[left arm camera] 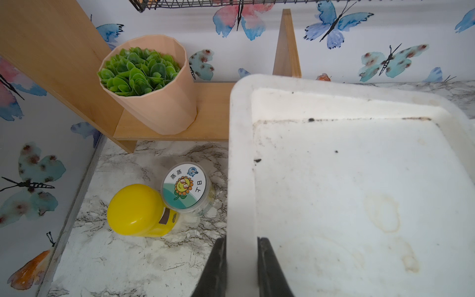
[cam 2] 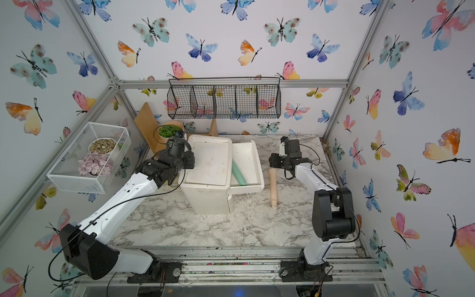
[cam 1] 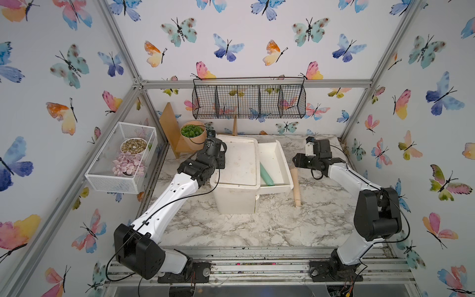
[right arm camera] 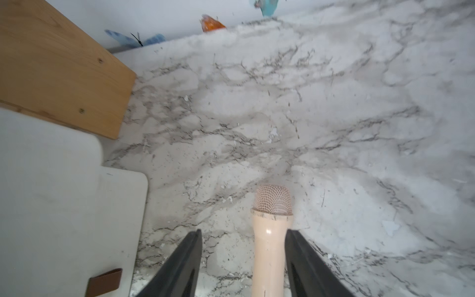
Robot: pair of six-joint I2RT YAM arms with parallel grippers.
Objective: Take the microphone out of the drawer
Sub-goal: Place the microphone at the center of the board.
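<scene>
A: Where is the microphone (cam 1: 295, 186)?
B: On the tabletop (cam 1: 257, 226), right of the drawer (cam 1: 281, 164), frame centre. My right gripper (right arm camera: 244, 232) straddles it, released; my left gripper (left arm camera: 241, 240) clamps the cabinet rim (left arm camera: 241, 154). I judge this the release step. Next, lift clear.

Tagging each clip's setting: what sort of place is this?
Likely a staged lab robot cell, not a home: aluminium frame lined with butterfly wallpaper, left arm and right arm mounted at a marble-look tabletop, props like a drawer unit and potted plant.
</scene>
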